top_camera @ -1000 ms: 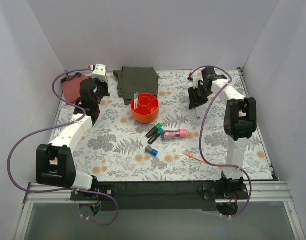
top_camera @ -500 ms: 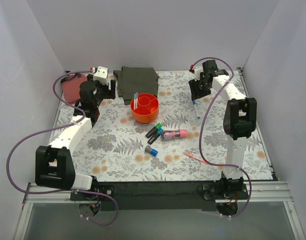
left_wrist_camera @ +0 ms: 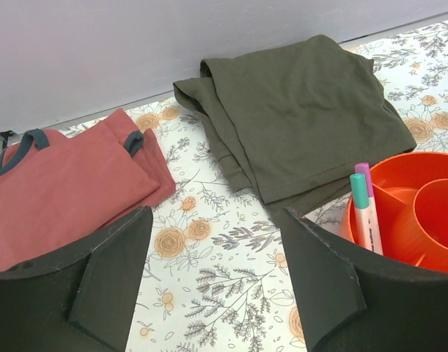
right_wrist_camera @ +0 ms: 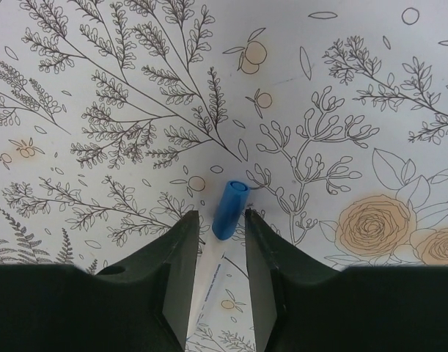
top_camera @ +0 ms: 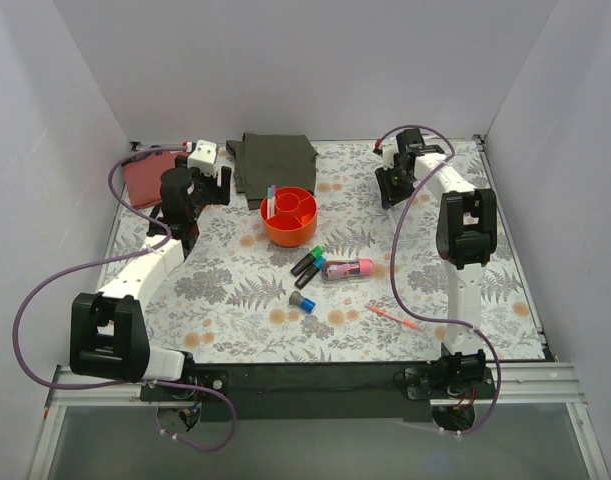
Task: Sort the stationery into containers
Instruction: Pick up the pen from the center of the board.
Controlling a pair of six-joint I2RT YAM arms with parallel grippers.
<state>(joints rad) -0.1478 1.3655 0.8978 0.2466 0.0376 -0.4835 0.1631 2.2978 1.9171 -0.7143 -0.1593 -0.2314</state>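
Note:
The orange divided bowl stands mid-table with a teal-capped and a pink-capped pen upright in one compartment. My left gripper hovers open over bare mat just left of it, nothing between the fingers. My right gripper is right of centre, toward the back, jaws open and straddling a white pen with a blue cap that lies on the mat; a gap shows beside the pen. Two black markers, a pink tube, a blue-grey cylinder and an orange-red pen lie loose.
A folded olive-green cloth lies behind the bowl and a folded red cloth at the far left. White walls close in the back and both sides.
The left gripper has opened and shifted slightly toward the front of the table. The right gripper has come down over the blue-capped pen and its jaws have narrowed around it.

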